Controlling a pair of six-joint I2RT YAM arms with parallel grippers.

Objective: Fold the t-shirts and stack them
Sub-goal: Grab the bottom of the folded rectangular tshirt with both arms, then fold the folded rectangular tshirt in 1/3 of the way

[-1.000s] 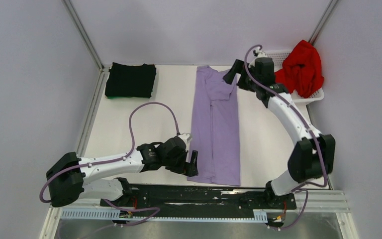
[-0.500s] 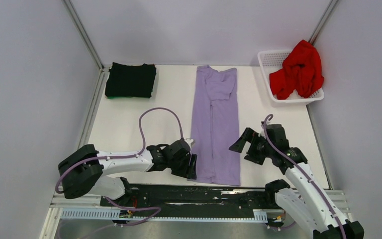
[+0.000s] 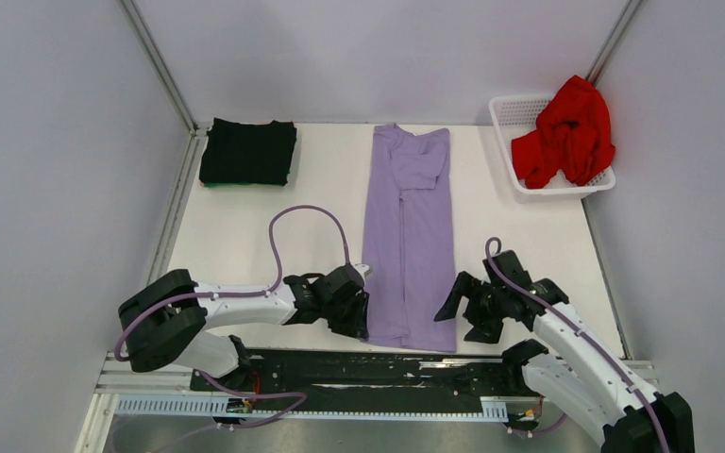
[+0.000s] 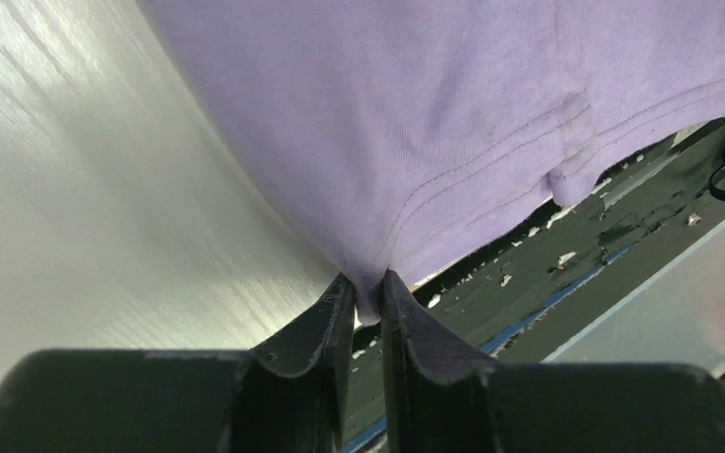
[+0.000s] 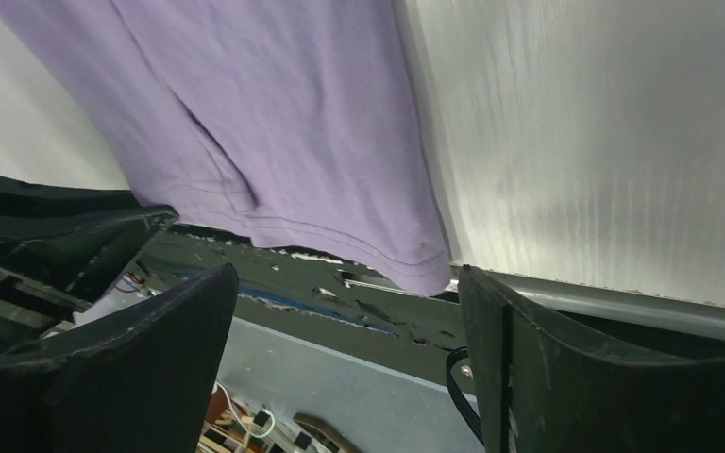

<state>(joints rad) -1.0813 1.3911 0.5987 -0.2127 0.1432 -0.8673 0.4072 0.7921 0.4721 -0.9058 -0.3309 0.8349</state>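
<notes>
**Two grippers at the near hem: one pinching, one spread**

Closest to me, a black mounting rail (image 3: 378, 373) runs along the near edge of the white table (image 3: 245, 236), whose surface shows a fine brushed grain in the wrist views. Plain pale walls close in the left, right and far sides.

My left gripper (image 3: 362, 316) sits at the near-left corner of the lavender t-shirt (image 3: 409, 236). In its wrist view the fingers (image 4: 326, 311) are pressed together with a pinch of the hem caught between them. My right gripper (image 3: 463, 307) is at the shirt's near-right corner with its jaws spread wide. Its wrist view shows that corner of the hem lying in the gap between them, and I can't tell whether either finger touches the cloth.

Half a second ago the right gripper was a little farther from the near edge and already had one finger over the shirt's side. A second ago it was up by the sleeve at the far end. The left gripper has crept slightly toward the near edge. None of the shirts has shifted.

The lavender shirt lies mid-table as a narrow strip. Its long axis runs near to far, with the hem at the near edge and the collar toward the far edge.

The black t-shirt (image 3: 248, 151) lies folded in the far-left corner. The red t-shirt (image 3: 571, 132) is heaped in a white basket (image 3: 510, 109) at the far-right corner.
</notes>
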